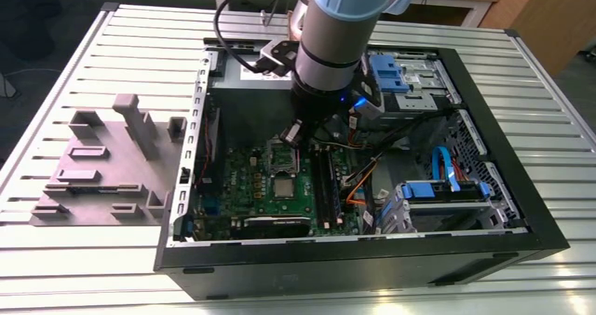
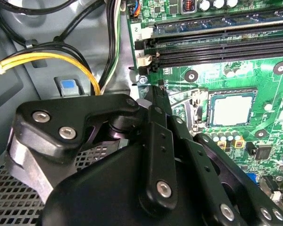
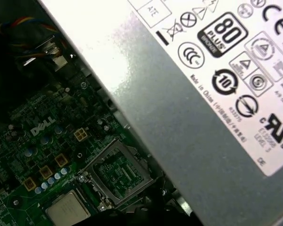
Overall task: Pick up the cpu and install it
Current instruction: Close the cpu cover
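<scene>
Cpu (image 2: 232, 109) sits in green motherboard (image 2: 269, 89), hinged frame (image 3: 96, 158) open.

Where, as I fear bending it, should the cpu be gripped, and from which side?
By two opposite edges, coming straight down from above. The cpu lies flat, silvery top up, in the socket on the motherboard, so only its thin rim offers a hold. Capacitors stand along one side; the edges clear of them are probably safer.

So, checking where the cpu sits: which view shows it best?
The second wrist view: the cpu lies whole and close. The first wrist view shows it skewed, by the picture's edge; the exterior view shows it from afar.
</scene>
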